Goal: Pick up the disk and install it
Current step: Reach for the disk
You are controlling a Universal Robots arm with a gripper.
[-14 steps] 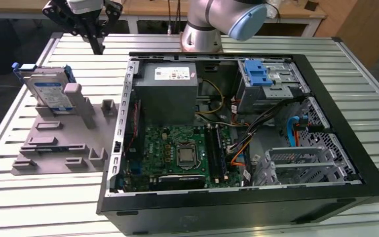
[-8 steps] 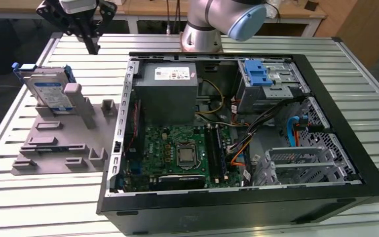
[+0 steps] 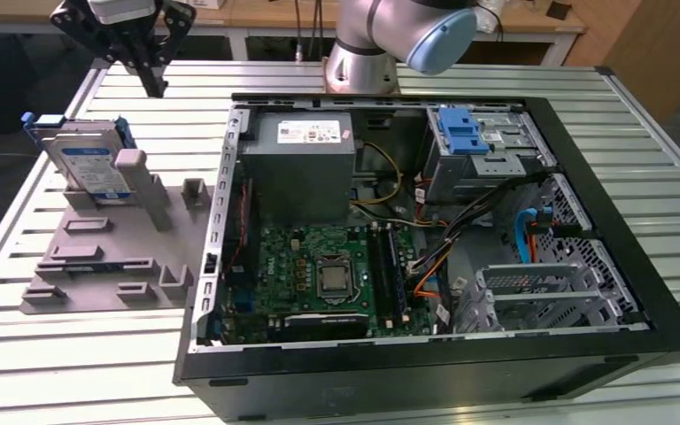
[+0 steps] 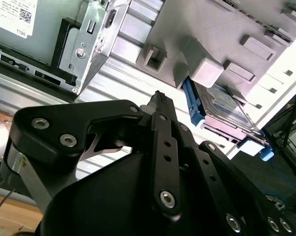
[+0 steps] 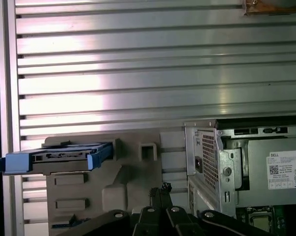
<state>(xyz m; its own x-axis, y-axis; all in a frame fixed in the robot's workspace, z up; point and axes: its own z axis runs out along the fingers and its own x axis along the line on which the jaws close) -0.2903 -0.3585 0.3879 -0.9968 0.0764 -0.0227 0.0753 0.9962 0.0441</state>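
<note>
Hand, upper left of the exterior view: fingers closed together, empty. Disk stands on edge in grey stand, left of frame, below hand, apart.

A robotics lab or workshop: a ribbed aluminium tabletop carries an opened computer case, its boards and cables bare; a grey moulded fixture sits beside it; a robot arm stands on the tabletop; wooden benches run behind.
</note>
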